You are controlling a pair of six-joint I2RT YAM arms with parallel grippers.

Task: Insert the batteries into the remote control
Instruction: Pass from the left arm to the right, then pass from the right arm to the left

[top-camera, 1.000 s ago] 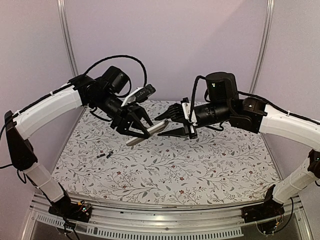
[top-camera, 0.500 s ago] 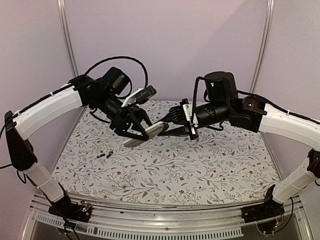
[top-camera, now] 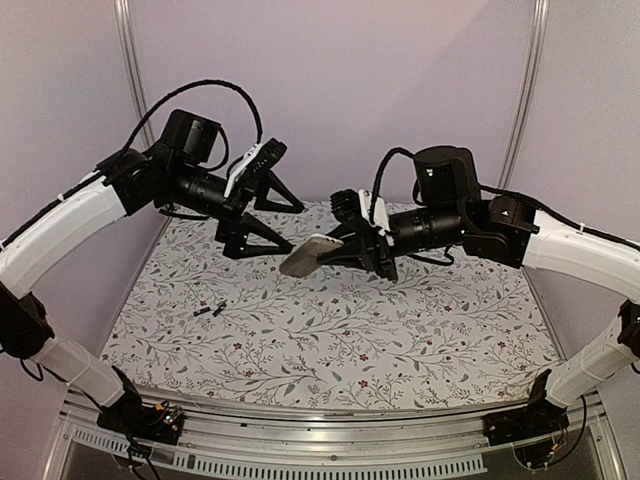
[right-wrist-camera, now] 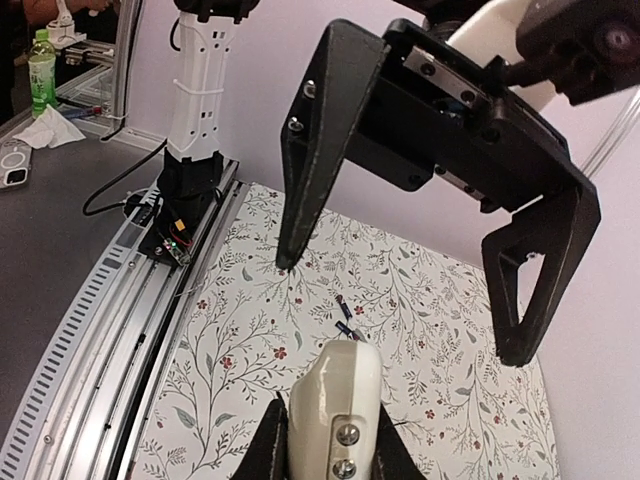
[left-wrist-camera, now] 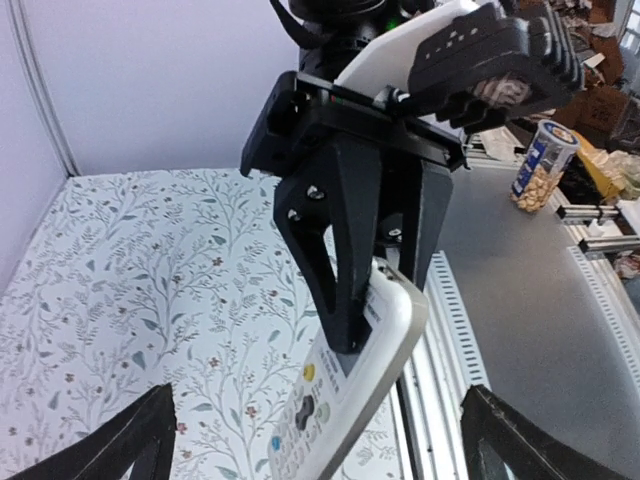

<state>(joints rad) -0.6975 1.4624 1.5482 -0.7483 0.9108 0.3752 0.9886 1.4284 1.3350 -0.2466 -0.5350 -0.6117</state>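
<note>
Main risk as you stand: the remote control (top-camera: pixel 308 256) hangs in the air over the back-middle of the table (top-camera: pixel 420 330). It is pinched by one end only in the right gripper (top-camera: pixel 338 250), whose jaws are clamped on it, and most of the body overhangs toward the left gripper (top-camera: pixel 296 228). Your hold is narrow and near the end, so any push on the free end would likely lever the handset round in the pads or slide it out. The left gripper is spread wide, its fingers apart from the remote and holding nothing. If you bring it in off-centre or at an angle, expect one finger to strike first and twist the handset. Second risk: the batteries (top-camera: pixel 208 311) lie on the table at front left, close to each other and well apart from the remote, not yet loaded. They look thin and round, so judge them prone to roll or flick away under a pinch, and they are hard to pick out against the busy leaf print. Remote, appearance: slim white handset with rounded edges. The left wrist view shows a face with small buttons, yellow and blue among them; from overhead the upper side reads greyish-tan. You cannot tell from these views whether the battery recess is covered, so check before bringing a cell to it.
</note>
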